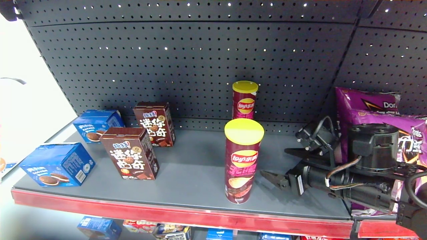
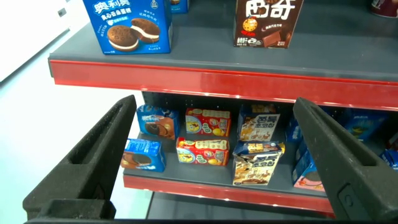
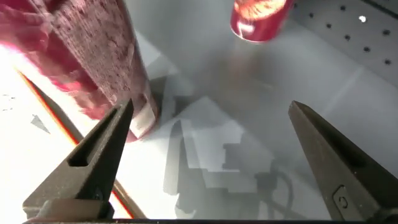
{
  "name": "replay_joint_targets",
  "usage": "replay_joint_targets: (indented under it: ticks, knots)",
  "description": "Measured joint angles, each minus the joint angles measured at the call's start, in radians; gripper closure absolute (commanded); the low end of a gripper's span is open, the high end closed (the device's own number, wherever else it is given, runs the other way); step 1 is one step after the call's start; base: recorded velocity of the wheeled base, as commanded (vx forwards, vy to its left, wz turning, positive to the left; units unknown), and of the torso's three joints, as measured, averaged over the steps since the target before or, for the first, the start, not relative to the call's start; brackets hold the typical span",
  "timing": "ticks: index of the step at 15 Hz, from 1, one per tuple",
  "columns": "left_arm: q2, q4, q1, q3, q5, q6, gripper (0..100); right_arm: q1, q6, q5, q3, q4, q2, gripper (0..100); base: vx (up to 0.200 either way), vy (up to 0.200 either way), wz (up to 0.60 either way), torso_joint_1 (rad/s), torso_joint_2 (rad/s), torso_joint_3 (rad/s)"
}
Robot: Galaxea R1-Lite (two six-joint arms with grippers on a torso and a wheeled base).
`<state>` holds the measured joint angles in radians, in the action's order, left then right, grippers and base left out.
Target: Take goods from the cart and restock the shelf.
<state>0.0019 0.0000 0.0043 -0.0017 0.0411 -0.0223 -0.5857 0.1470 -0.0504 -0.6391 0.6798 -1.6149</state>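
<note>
On the shelf [image 1: 193,166]: front chip can [image 1: 243,160] upright near the red edge, rear chip can [image 1: 245,100] behind it. Just beside the front one — right gripper [image 1: 275,163], apart from it, jaws seemingly spread. Leftward brown boxes [image 1: 130,153] and blue boxes [image 1: 58,164], purple bags [image 1: 367,106] at far right.

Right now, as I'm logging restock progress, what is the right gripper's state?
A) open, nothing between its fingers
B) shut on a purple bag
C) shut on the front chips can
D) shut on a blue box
A: the right gripper shows spread fingers with only bare shelf between them; the front chips can stands beside it.
</note>
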Motion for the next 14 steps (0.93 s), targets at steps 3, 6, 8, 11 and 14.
replay_joint_targets:
  ticks: [3, 6, 8, 11, 14]
  knots:
    - [0.000, 0.000, 0.000, 0.000, 0.000, 0.000, 0, 0.039, 0.000, 0.000, -0.030, -0.013, 0.027, 0, 0.000, 0.000, 0.00, 0.000, 0.00, 0.000]
    - [0.000, 0.000, 0.000, 0.000, 0.000, 0.000, 0, 0.052, -0.002, 0.000, -0.049, -0.131, 0.113, 0, 0.000, 0.000, 0.00, 0.000, 0.00, 0.000]
    - [0.000, 0.000, 0.000, 0.000, 0.000, 0.000, 0, 0.056, -0.005, 0.000, -0.067, -0.242, 0.191, 0, 0.000, 0.000, 0.00, 0.000, 0.00, 0.000]
    - [0.000, 0.000, 0.000, 0.000, 0.000, 0.000, 0, 0.087, 0.001, 0.006, -0.076, -0.301, 0.320, 0, 0.000, 0.000, 0.00, 0.000, 0.00, 0.000]
    - [0.000, 0.000, 0.000, 0.000, 0.000, 0.000, 0, 0.173, 0.009, 0.010, 0.004, -0.319, 0.522, 0, 0.000, 0.000, 0.00, 0.000, 0.00, 0.000]
